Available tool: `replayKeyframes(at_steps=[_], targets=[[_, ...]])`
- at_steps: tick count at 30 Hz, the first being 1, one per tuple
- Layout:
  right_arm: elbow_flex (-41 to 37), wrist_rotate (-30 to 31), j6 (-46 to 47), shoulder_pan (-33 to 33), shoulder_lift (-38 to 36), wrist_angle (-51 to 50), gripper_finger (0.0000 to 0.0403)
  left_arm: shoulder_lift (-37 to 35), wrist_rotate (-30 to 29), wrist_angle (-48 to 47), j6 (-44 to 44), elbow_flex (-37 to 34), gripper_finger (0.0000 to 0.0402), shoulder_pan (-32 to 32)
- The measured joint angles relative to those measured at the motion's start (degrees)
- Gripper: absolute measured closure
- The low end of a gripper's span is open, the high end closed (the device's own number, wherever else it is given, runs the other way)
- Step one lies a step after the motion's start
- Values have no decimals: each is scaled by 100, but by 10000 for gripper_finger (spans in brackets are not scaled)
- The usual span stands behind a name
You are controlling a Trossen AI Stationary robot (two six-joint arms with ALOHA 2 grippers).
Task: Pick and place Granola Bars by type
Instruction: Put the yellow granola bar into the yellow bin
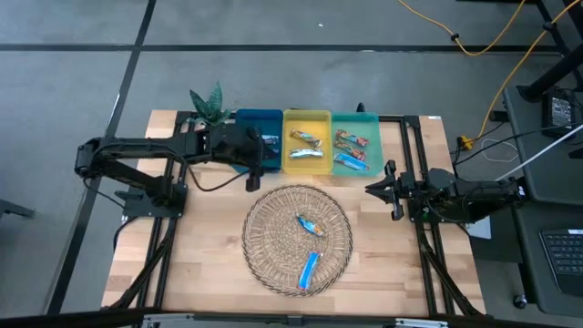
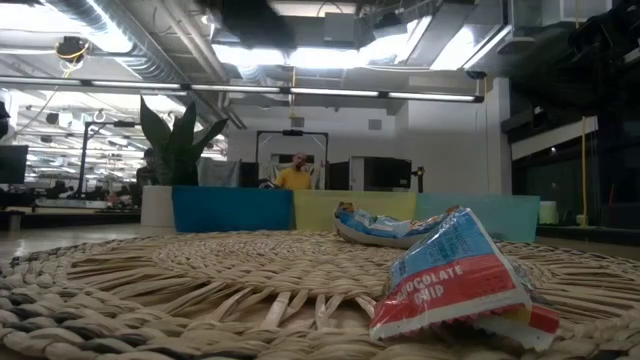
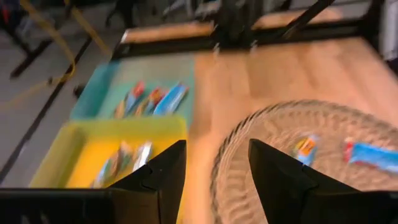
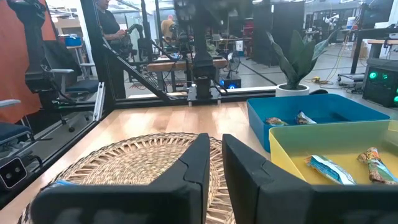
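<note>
Two granola bars lie on a round woven mat [image 1: 296,239]: a silvery-blue one [image 1: 310,225] near the middle and a bright blue one [image 1: 310,269] near the mat's front edge. In the low view the near one [image 2: 455,275] shows a red and blue wrapper. More bars lie in the blue tray [image 1: 271,141], the yellow tray [image 1: 308,146] and the green tray [image 1: 351,150]. My left gripper [image 1: 252,179] is open and empty above the near edge of the blue tray; it also shows in its wrist view [image 3: 216,149]. My right gripper [image 1: 371,189] is shut and empty, right of the mat.
The three trays stand side by side along the table's far edge. A potted plant [image 1: 209,105] stands left of the blue tray. Black frame rails [image 1: 410,164] run along the table's sides. Bare wood shows left and right of the mat.
</note>
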Motion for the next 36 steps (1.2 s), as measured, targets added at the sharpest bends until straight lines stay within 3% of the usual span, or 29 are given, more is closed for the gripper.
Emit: replayKeyframes(at_steps=[7,14,20,36], targets=[[0,0,0,1,-1,0,354,267,-176,-157,27,882,233,-491],[-1,-2,0,2,-1,0,354,728,-135,-1300,62,1891,233,-953],[-2,0,0,0,0,0,354,1261,-156,-1331,-21,2487,233,-1245],[-2,0,0,2,0,-1,354,2646,16,-1333,-771,2853,233,-1774]])
